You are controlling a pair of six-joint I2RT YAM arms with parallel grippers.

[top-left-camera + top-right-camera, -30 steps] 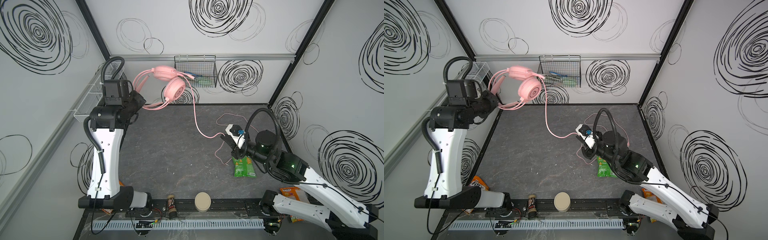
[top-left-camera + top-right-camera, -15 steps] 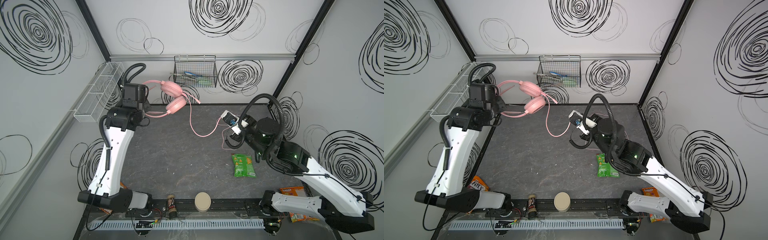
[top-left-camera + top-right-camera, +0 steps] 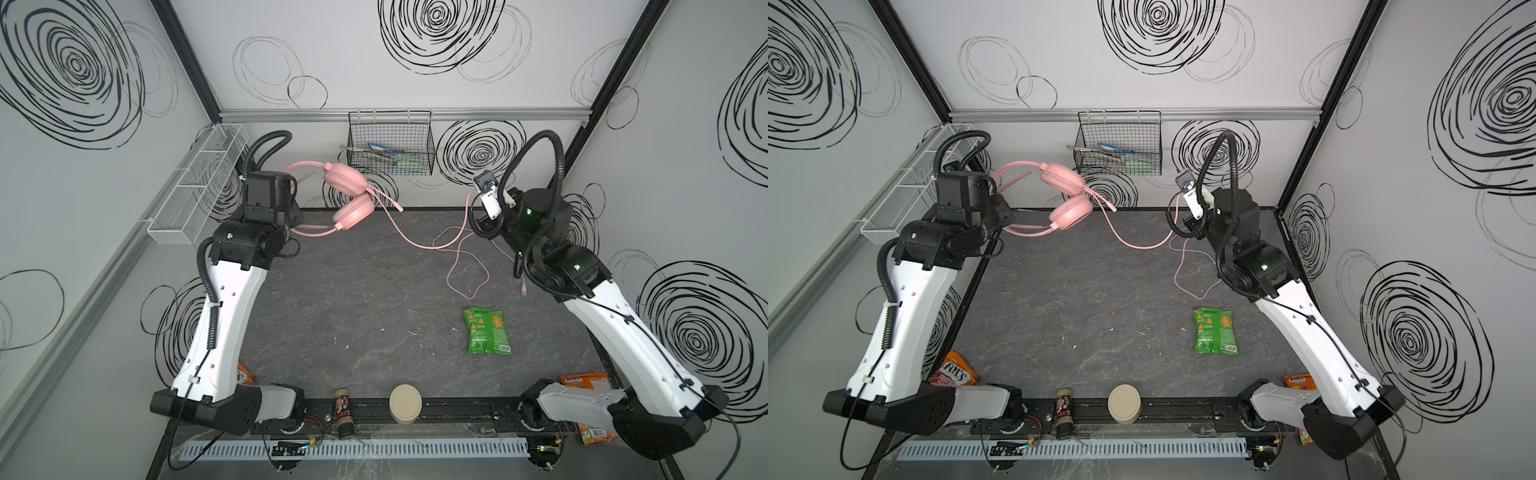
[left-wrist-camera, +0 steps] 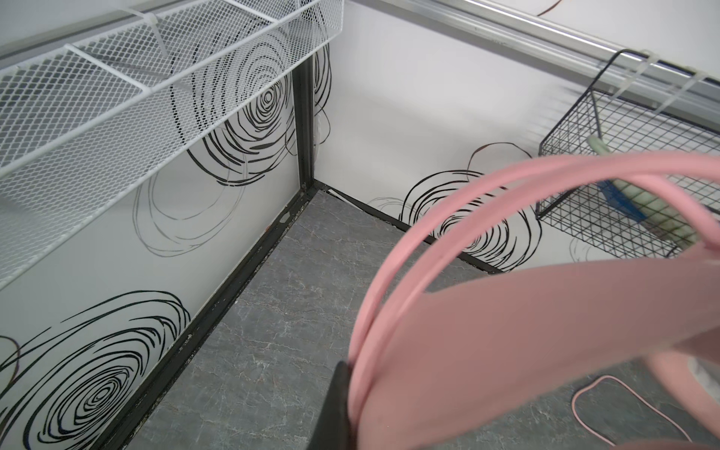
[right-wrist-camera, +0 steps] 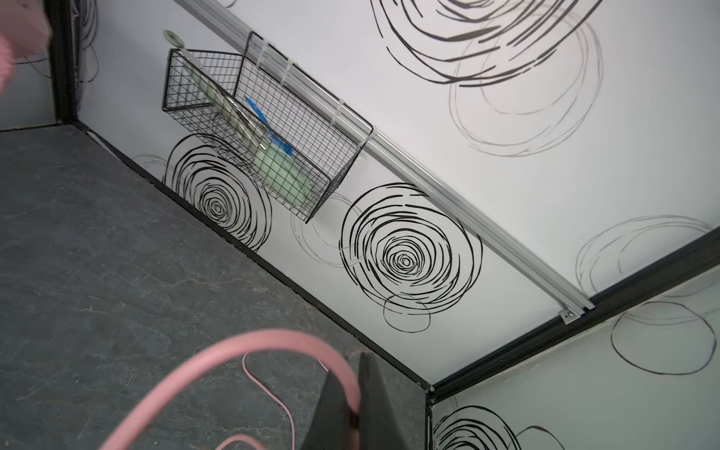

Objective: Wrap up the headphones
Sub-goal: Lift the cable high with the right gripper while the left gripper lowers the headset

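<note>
Holding the headphones (image 3: 347, 195) up in the air over the far left corner of the grey table (image 3: 353, 316), near the back wall and beside the black wire basket (image 3: 390, 145), I see them whole only in both top views. In my left wrist view the wide pink headband (image 4: 506, 331) fills the lower right of the frame, blurred and cut off, and hides one finger. My left gripper (image 3: 1004, 215) is clamped on that headband, though from above my own wrist block covers most of the fingers. The headset is pale pink, its double band arching out toward my left arm, with the two round earcups (image 3: 353, 212) stacked one over the other and the small boom microphone (image 3: 388, 199) sticking out toward the right. The thin pink cable (image 3: 419, 244) sags from the earcups to my right gripper (image 5: 352, 393), whose fingers are pinched tight on it and cut off by the frame's edge. Past them it loops loose on the table, and I cannot trace where it ends.
</note>
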